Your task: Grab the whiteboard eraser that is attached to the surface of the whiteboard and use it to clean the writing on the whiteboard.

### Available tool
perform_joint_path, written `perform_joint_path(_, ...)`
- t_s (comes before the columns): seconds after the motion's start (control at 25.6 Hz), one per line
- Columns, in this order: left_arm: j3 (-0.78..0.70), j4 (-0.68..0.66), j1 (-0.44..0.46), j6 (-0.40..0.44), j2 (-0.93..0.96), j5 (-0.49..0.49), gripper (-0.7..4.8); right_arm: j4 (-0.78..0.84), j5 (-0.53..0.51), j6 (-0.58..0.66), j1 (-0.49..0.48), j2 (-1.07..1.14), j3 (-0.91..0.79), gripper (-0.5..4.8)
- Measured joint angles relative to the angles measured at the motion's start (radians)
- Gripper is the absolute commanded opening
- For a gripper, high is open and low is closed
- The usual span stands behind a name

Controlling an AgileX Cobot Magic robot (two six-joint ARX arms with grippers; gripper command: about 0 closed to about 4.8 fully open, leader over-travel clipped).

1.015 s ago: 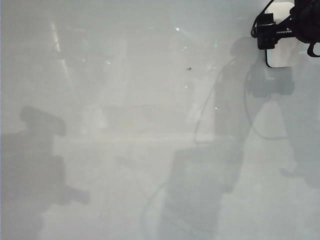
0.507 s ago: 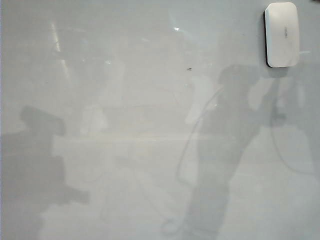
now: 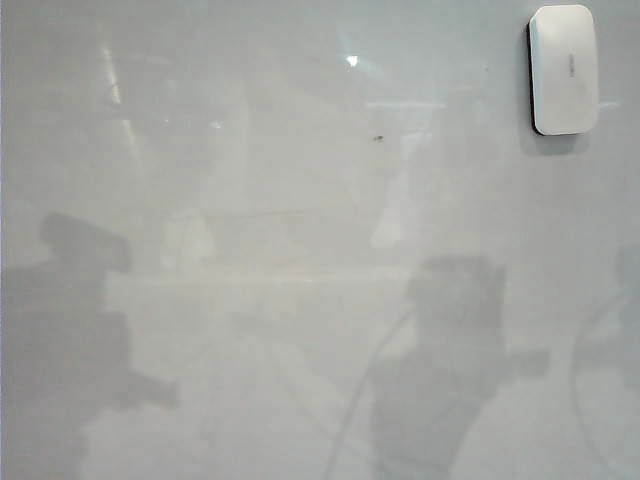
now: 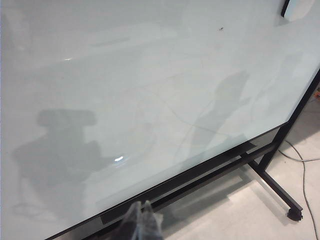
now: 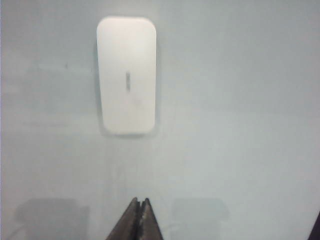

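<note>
The whiteboard eraser (image 3: 564, 68), a white rounded block, sticks to the whiteboard (image 3: 300, 250) at the top right of the exterior view. Neither gripper appears there, only their shadows. In the right wrist view the eraser (image 5: 127, 75) lies ahead of my right gripper (image 5: 140, 199), which is shut, empty and well short of it. My left gripper (image 4: 142, 202) is shut and empty, by the lower edge of the whiteboard (image 4: 125, 75). A corner of the eraser (image 4: 295, 7) shows far away from it. The writing is out of view.
A tiny dark speck (image 3: 378, 138) marks the board left of the eraser. The board's black frame and wheeled stand (image 4: 270, 170) rest on a pale floor with a thin cable (image 4: 300, 165). Arm shadows fall on the board's lower part.
The right gripper, which was over the eraser at the top right, has drawn back out of the exterior view. The eraser stays on the board. Its shadow slid downward. The left arm's shadow is still.
</note>
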Motion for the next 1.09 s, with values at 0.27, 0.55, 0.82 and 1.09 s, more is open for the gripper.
perform_joint_path(0.27,0.000,0.000,0.000,0.000,0.000,0.000,-0.02,-0.035,0.000,0.000,0.000,-0.142,-0.148,-0.05)
perform_joint_path(0.55,0.000,0.000,0.000,0.000,-0.001,0.000,-0.02,-0.296,-0.004,0.001,-0.019,-0.258,-0.179,-0.05)
perform_joint_path(0.82,0.000,0.000,0.000,0.000,-0.003,-0.001,-0.02,-0.406,-0.024,0.097,-0.125,-0.262,-0.187,-0.05)
perform_joint_path(1.09,0.000,0.000,0.000,0.000,-0.003,0.000,-0.02,-0.406,-0.026,0.159,-0.151,-0.262,-0.187,-0.05)
